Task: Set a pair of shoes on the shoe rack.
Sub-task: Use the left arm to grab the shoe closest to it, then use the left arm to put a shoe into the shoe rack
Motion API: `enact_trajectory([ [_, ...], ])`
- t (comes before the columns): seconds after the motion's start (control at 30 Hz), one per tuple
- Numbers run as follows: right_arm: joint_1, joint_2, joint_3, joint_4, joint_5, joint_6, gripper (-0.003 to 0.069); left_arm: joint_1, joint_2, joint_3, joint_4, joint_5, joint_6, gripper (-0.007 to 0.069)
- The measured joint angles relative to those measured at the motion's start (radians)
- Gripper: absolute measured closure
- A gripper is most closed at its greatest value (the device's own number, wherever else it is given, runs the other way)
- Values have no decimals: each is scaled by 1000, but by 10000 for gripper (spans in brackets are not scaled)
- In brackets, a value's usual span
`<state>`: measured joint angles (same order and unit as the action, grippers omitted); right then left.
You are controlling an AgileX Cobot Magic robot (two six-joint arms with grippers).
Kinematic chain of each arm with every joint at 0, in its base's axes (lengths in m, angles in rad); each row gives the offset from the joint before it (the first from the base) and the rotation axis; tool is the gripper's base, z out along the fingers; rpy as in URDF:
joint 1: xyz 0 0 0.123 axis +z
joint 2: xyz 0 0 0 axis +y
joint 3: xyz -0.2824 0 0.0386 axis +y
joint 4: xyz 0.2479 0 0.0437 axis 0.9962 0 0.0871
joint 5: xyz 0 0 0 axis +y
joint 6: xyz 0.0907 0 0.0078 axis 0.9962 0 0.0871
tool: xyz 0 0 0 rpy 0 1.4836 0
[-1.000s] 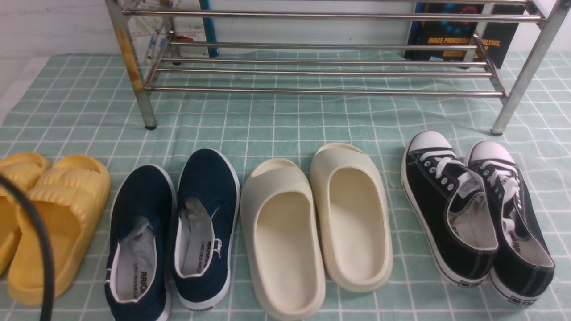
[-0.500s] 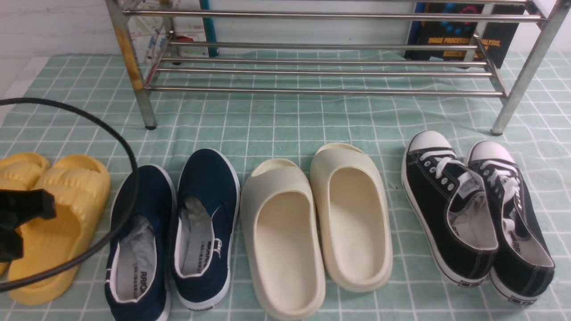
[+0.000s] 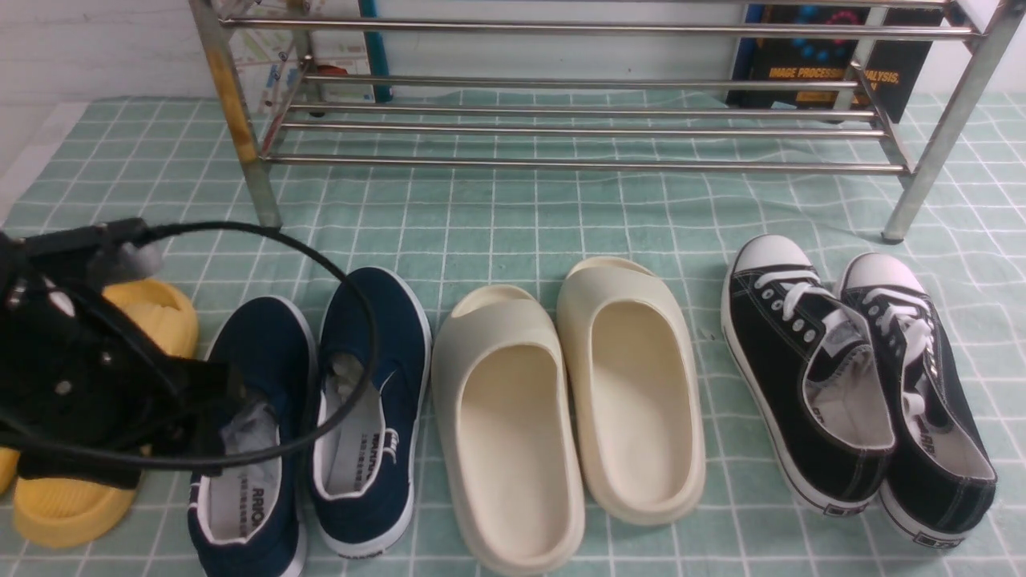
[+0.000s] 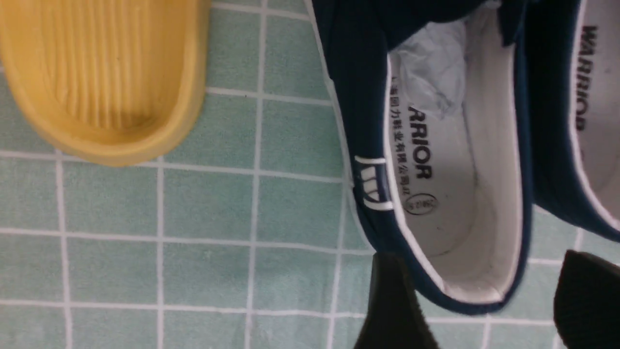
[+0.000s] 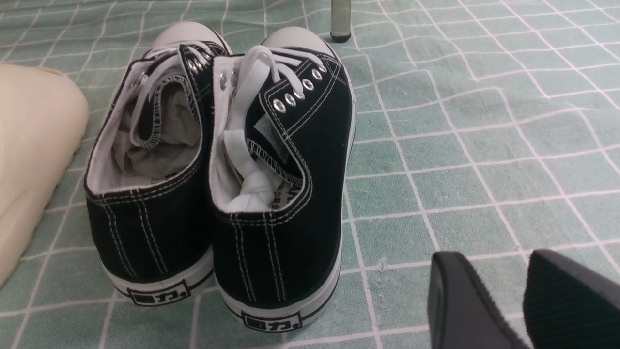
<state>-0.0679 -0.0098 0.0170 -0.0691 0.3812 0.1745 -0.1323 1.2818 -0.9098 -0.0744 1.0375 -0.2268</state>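
The pair of shoes, navy slip-ons with white soles, stands side by side at the front left: left shoe [image 3: 252,433], right shoe [image 3: 373,401]. The silver shoe rack [image 3: 593,164] stands behind them with nothing on its bars. My left arm [image 3: 88,385] hangs over the left navy shoe's heel [image 4: 450,194]. The left gripper [image 4: 489,286] is open, one finger [image 4: 392,305] on each side of the heel, holding nothing. My right gripper [image 5: 503,276] hovers above the cloth in front of the black sneakers, fingers close together and empty.
Cream slides [image 3: 569,401] lie in the middle, black lace-up sneakers [image 3: 858,385] at the right and yellow slides [image 3: 72,497] at the far left, partly under my left arm. A green checked cloth [image 3: 513,224] covers the table. Books lean behind the rack [image 3: 817,64].
My left arm has come in from the left edge and moved right, across the yellow slides, to the left navy shoe. The shoes have not moved.
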Motion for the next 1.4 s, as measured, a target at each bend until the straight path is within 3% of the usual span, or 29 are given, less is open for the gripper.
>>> enact_trajectory([
  [0.13, 0, 0, 0, 0, 0, 0, 415, -26, 100, 0, 157, -61, -197, 171],
  [0.23, 0, 0, 0, 0, 0, 0, 415, -26, 164, -2, 192, -97, -271, 187],
  [0.5, 0, 0, 0, 0, 0, 0, 415, -29, 312, -2, 29, -151, -163, 276],
  [0.7, 0, 0, 0, 0, 0, 0, 415, -29, 335, -9, 35, -144, -151, 400],
  [0.9, 0, 0, 0, 0, 0, 0, 415, -29, 335, -12, 93, -131, -160, 587],
  [1.1, 0, 0, 0, 0, 0, 0, 415, -31, 287, -57, 137, -74, -161, 600],
  [1.4, 0, 0, 0, 0, 0, 0, 415, -31, 137, -356, 98, 10, -66, 600],
])
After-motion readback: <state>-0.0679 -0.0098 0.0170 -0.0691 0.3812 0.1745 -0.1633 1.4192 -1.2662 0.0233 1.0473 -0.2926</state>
